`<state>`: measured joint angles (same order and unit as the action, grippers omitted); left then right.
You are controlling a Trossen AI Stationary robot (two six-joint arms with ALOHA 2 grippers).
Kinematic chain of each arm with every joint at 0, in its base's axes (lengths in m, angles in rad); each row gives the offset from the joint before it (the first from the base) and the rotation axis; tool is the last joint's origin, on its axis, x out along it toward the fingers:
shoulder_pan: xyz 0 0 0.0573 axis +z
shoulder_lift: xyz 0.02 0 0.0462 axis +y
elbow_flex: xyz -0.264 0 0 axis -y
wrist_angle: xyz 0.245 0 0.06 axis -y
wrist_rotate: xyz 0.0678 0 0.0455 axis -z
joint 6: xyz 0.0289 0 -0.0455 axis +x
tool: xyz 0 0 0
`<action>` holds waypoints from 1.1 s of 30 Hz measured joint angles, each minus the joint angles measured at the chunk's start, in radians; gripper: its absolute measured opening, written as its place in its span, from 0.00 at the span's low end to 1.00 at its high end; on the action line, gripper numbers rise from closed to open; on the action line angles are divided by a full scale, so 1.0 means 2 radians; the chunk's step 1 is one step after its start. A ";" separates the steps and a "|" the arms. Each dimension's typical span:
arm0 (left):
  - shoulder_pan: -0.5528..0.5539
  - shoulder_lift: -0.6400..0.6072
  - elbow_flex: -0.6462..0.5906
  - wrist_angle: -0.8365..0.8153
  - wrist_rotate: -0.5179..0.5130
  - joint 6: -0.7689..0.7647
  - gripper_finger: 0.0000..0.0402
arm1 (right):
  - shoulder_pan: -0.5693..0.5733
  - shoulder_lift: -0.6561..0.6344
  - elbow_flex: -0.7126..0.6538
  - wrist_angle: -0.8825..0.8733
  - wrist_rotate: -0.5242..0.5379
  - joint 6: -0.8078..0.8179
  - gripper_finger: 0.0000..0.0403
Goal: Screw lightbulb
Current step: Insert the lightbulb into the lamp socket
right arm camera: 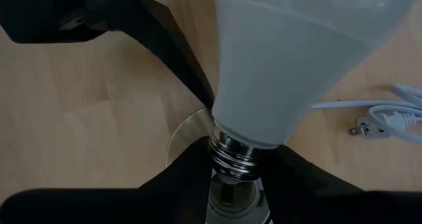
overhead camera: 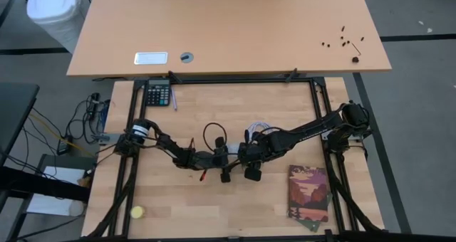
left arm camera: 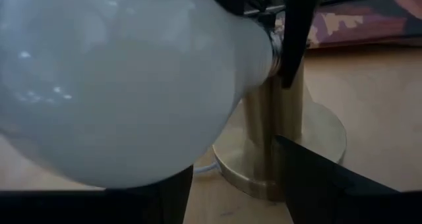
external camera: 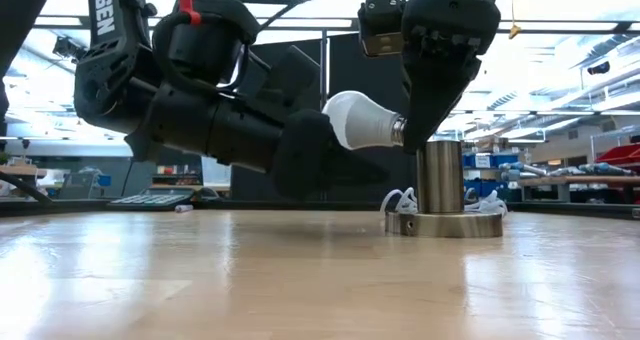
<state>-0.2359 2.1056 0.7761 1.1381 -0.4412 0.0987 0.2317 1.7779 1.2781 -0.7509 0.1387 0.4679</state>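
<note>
The white frosted lightbulb (external camera: 360,120) lies about level in the air, its silver screw base (external camera: 401,130) close to the top of the brass socket post (external camera: 440,175). The post stands on a round disc (external camera: 445,224) on the table. My left gripper (external camera: 320,160) reaches in level from the table's left and is part open beside the bulb's globe. My right gripper (external camera: 415,130) comes down from above and is shut on the screw base. In the high view both arms meet at mid-table and hide the bulb. My left gripper holds nothing between its two fingers (left arm camera: 330,184). The fingers come in level from the table's left, along the bulb. The bulb lies beside them, clear of the table. My right gripper pinches the threaded screw base (right arm camera: 232,153) between its two fingers (right arm camera: 191,174), just below the globe's neck. The fingers slant steeply down from above and lie across the bulb. The base hangs over the socket's disc, clear of it.
A white cord with a plug (right arm camera: 379,122) lies beside the socket. A colourful book (overhead camera: 308,192) lies at the near right, a yellow ball (overhead camera: 137,212) at the near left, and a calculator (overhead camera: 157,94) at the far left. A black cable loop (overhead camera: 214,135) rises behind the grippers.
</note>
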 joint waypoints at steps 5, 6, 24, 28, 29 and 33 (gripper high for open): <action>0.000 -0.001 0.000 0.017 0.000 0.001 0.52 | 0.002 -0.006 -0.001 -0.002 0.000 0.001 0.31; 0.000 -0.005 0.000 0.016 0.001 0.001 0.52 | 0.003 -0.009 -0.002 -0.004 0.000 0.002 0.31; 0.000 -0.024 0.077 -0.040 0.052 0.044 0.52 | 0.062 -0.031 -0.002 -0.047 0.074 0.078 0.31; 0.001 -0.024 0.095 -0.073 0.056 0.055 0.52 | 0.071 -0.031 -0.002 -0.057 0.087 0.086 0.32; 0.001 -0.024 0.096 -0.074 0.056 0.056 0.52 | 0.073 -0.031 -0.002 -0.058 0.091 0.089 0.32; 0.001 -0.024 0.098 -0.076 0.055 0.055 0.52 | 0.075 -0.031 -0.003 -0.059 0.098 0.100 0.34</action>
<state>-0.2337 2.0583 0.9718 0.9858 -0.3311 0.2095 0.3809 1.7161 1.2722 -0.8682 0.3355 0.6680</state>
